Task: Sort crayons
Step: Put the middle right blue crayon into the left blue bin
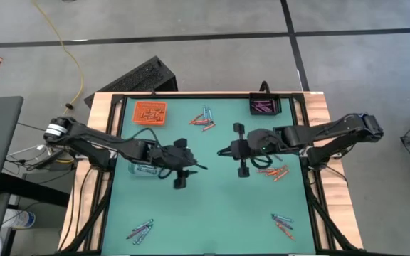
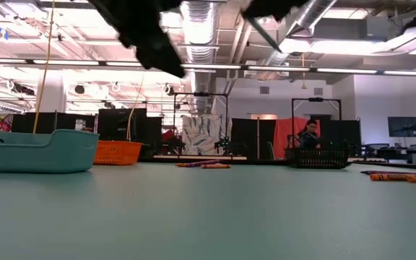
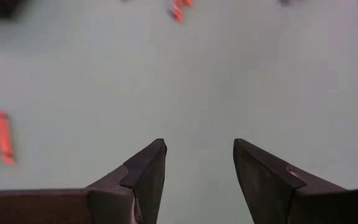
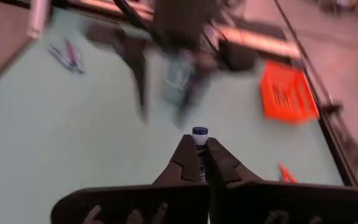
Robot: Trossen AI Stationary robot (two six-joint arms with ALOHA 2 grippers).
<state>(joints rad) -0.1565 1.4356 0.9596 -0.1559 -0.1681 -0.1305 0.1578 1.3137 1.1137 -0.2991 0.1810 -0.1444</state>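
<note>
The right pincer (image 4: 199,149) is clenched on a blue-tipped crayon (image 4: 199,132), end poking out. It should be light, stiff, brittle, so best gripped mid-shaft. The left pincer (image 3: 197,168) hangs released over the bare counter (image 1: 212,213). Farther off, loose crayons (image 1: 205,119) lie in clusters.

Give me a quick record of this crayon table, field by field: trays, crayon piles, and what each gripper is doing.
trays: orange tray, black tray along the far edge; teal tray under the left arm
crayons: loose piles far middle, right, near left, near right
left gripper: jaws open, empty, above bare mat
right gripper: jaws shut on blue crayon, mid-table
</note>
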